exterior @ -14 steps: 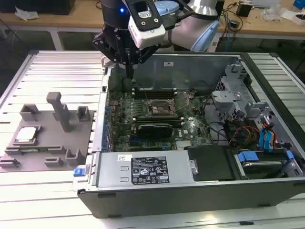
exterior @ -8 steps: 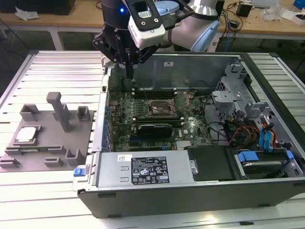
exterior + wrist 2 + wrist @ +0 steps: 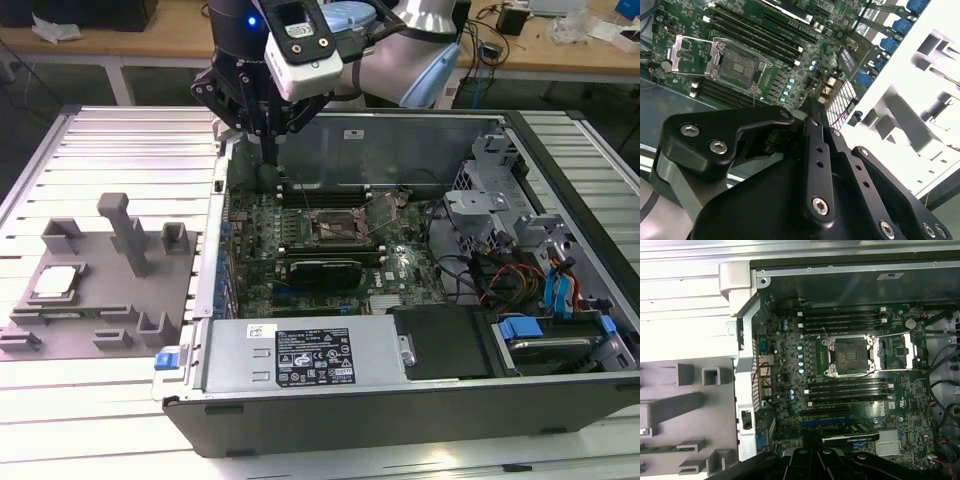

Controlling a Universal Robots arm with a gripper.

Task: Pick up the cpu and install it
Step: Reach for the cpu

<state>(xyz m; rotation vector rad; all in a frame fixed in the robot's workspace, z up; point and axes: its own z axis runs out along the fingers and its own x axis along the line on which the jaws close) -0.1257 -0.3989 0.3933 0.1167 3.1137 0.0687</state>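
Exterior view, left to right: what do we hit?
cpu in the grey fixture tray → tall post of that tray → gripper → open socket on the motherboard → blue cable plugs

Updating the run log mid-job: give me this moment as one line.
cpu: in grey fixture tray | hand: over motherboard, away from cpu | socket: open, empty

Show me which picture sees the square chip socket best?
The first wrist view: it looks almost straight down on the socket, open and whole. The second wrist view shows it slanted. The exterior view shows it at a low angle inside the computer case.
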